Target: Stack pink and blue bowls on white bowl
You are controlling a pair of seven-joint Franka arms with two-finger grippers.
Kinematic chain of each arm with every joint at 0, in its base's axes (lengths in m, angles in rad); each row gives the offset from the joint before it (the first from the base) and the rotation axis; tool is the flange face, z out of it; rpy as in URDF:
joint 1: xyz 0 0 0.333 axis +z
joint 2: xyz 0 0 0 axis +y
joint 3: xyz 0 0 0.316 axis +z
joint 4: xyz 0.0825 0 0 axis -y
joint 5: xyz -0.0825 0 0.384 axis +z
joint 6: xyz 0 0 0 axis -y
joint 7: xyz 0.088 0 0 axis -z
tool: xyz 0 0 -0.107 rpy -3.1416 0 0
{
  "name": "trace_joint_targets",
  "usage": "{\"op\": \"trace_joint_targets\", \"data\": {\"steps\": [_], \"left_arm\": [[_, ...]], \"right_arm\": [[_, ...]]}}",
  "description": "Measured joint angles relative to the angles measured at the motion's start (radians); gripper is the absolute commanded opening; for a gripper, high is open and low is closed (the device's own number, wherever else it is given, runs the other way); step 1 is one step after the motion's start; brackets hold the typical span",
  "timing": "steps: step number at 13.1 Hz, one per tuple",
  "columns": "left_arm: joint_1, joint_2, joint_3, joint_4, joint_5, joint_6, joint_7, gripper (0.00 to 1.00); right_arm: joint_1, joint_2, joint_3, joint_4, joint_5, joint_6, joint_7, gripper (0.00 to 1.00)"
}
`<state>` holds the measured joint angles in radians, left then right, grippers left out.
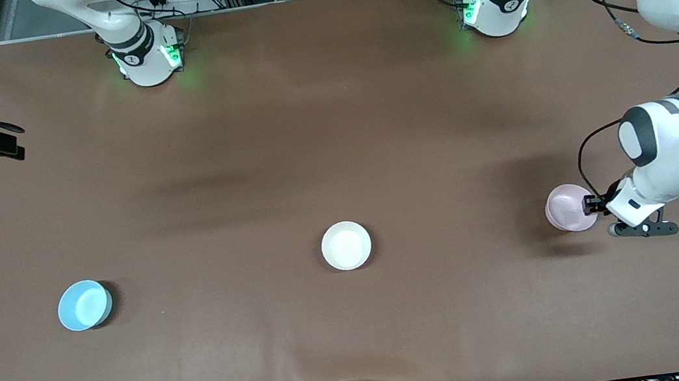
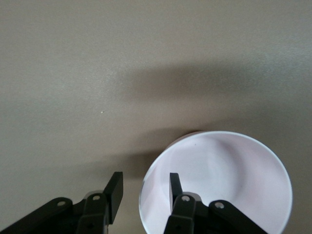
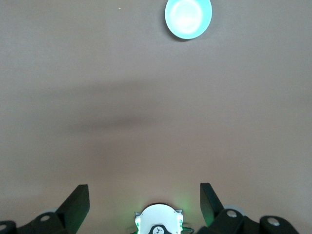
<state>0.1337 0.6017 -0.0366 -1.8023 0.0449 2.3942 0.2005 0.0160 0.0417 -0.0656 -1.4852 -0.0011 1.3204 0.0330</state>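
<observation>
Nothing stacked yet: white bowl (image 1: 346,245) sits empty mid-tabletop (image 1: 330,119), blue bowl (image 1: 84,305) untouched toward the right arm's end. Pink bowl (image 1: 568,207) is at the left arm's end with its rim between the left pincer's (image 1: 592,204) fingers (image 2: 174,183), one inside, one outside; closed grip unclear, lift unclear. Right pincer (image 3: 145,201) waits high, spread, empty. Both placements remain.

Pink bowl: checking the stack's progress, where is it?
The pink bowl sits toward the left arm's end of the table, apart from the white bowl, its rim between the left hand's fingers.
</observation>
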Motion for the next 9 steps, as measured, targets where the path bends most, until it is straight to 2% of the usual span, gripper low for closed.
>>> {"op": "trace_joint_targets", "data": {"steps": [2, 4, 7, 9], "left_arm": [[0.000, 0.004, 0.000, 0.000, 0.000, 0.004, 0.001, 0.10], [0.000, 0.000, 0.000, 0.005, 0.000, 0.003, 0.002, 0.00], [0.002, -0.018, -0.008, 0.009, 0.000, -0.016, 0.004, 0.00], [0.003, -0.034, -0.025, 0.010, 0.000, -0.040, 0.004, 0.00]], "right_arm": [[-0.011, -0.006, -0.003, 0.000, 0.000, -0.014, 0.000, 1.00], [-0.038, -0.051, -0.005, 0.007, 0.003, -0.060, -0.032, 1.00], [-0.073, -0.191, -0.009, 0.011, 0.016, -0.163, -0.123, 1.00], [-0.073, -0.225, -0.007, 0.006, 0.018, -0.190, -0.129, 1.00]]}}
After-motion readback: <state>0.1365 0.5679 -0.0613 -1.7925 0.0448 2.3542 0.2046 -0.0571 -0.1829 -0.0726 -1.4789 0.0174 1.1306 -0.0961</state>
